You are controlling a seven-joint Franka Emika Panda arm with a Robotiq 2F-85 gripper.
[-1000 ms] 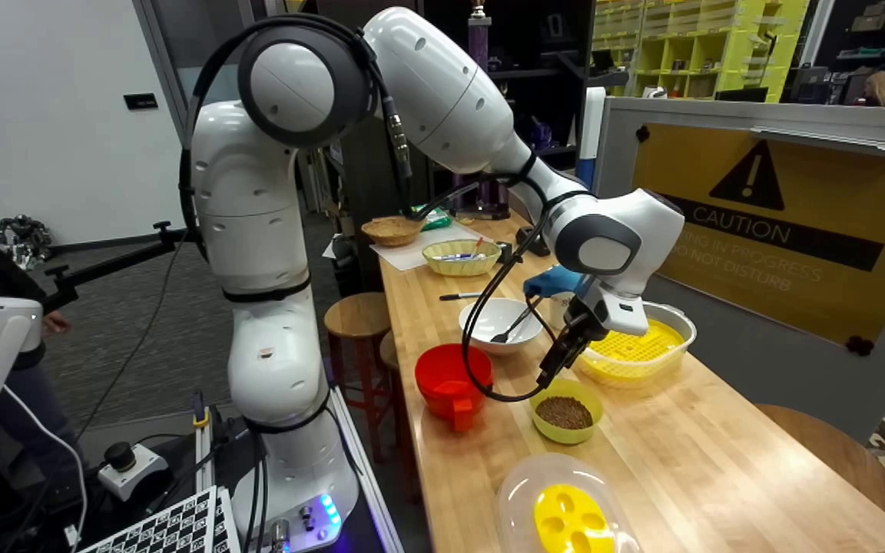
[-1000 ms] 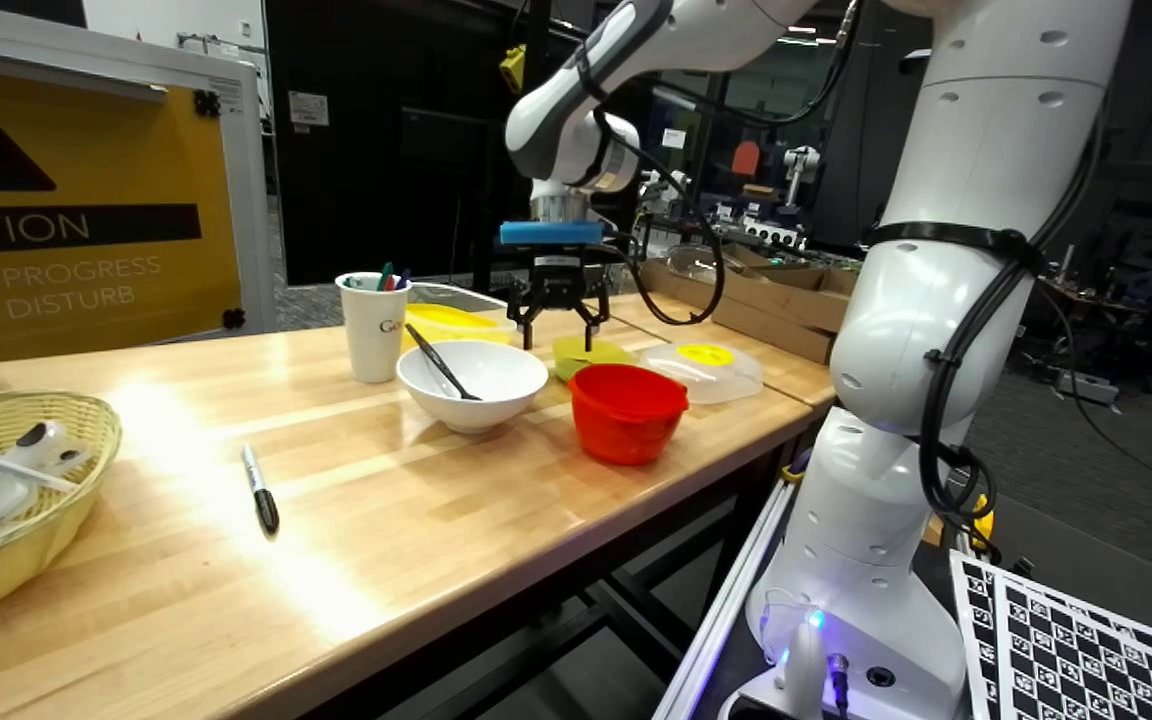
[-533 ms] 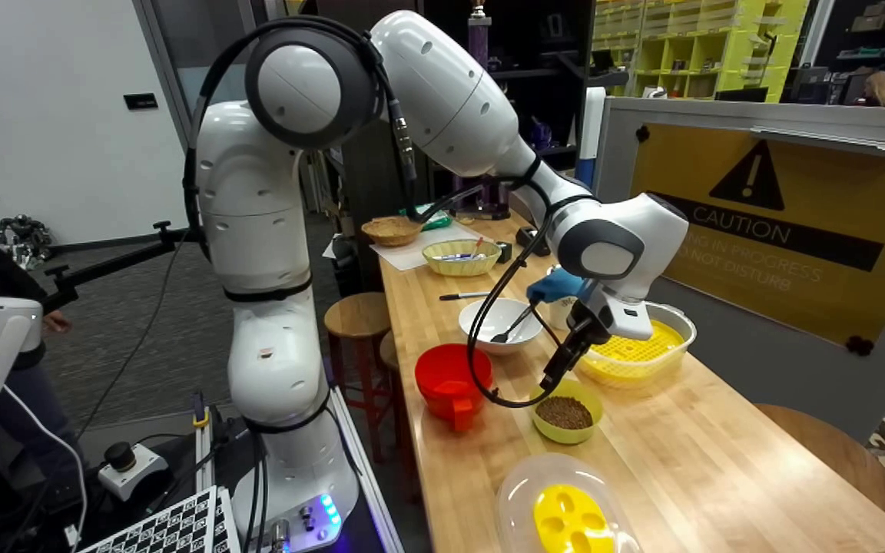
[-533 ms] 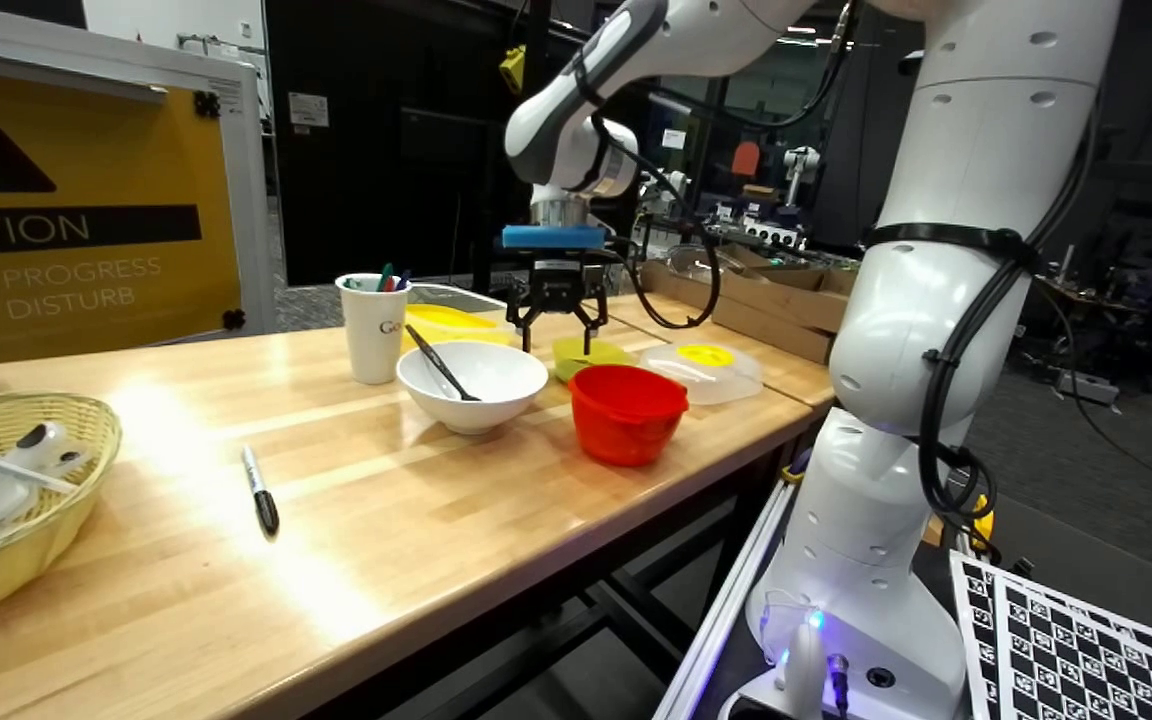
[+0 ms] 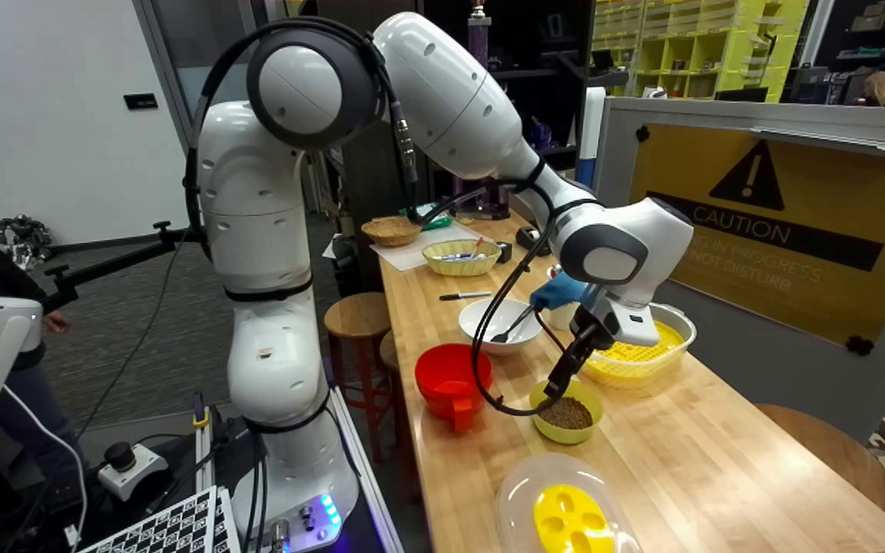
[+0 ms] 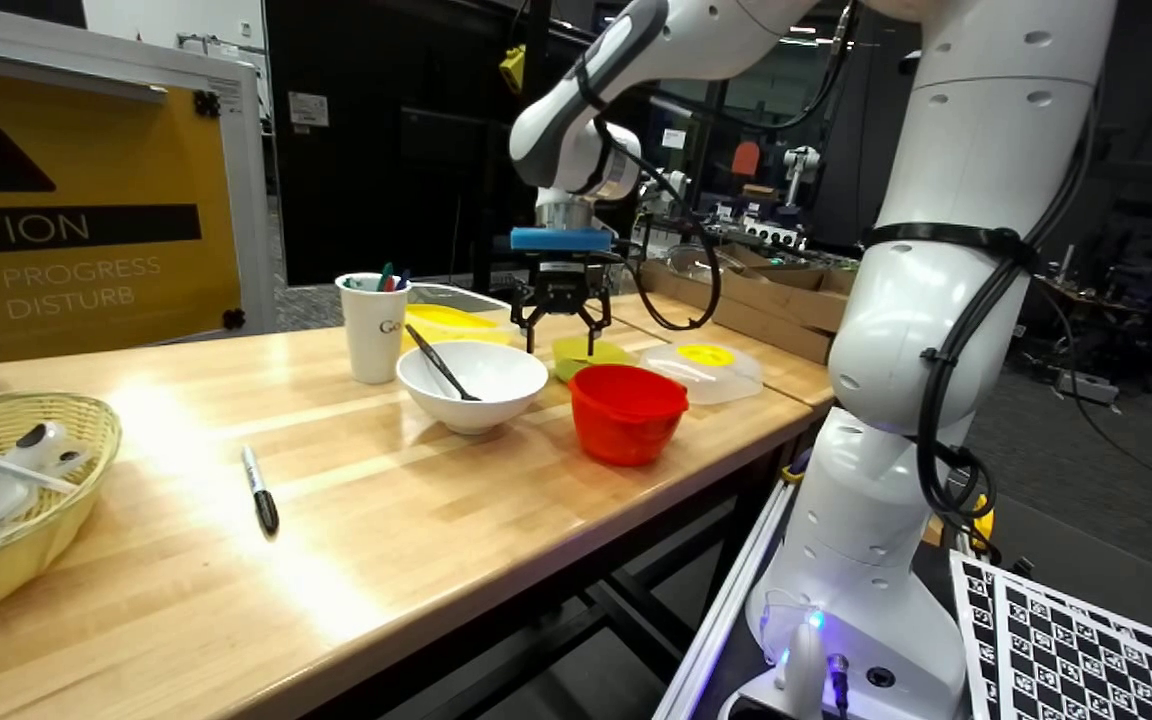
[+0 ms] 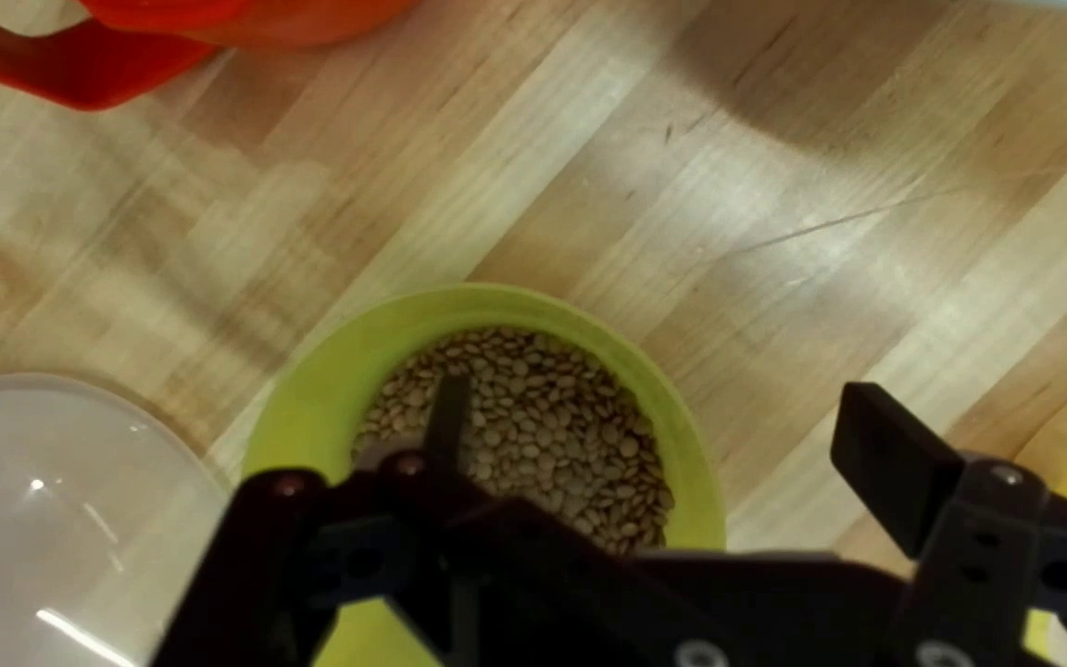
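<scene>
One gripper (image 7: 663, 426): jaws wide apart, nothing held. Green bowl (image 7: 320, 398) of lentils (image 7: 543, 426) upright on table (image 7: 543, 213), beneath jaws, off-centre. Wrist view: one finger (image 7: 448, 417) above lentils, other past rim, over table. Bowl round, no long axis. Contact with bowl: cannot tell.

White arm (image 5: 450, 100) arched, wrist (image 5: 619, 246) bent downward, tool (image 6: 561, 347) spread wide

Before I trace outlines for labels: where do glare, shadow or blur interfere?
In an exterior view, glare whitens the table beside the marker; in the wrist view, the jaws look dark and soft, highlights streak the translucent plastic piece, and shadow dims the table at upper right.
</scene>
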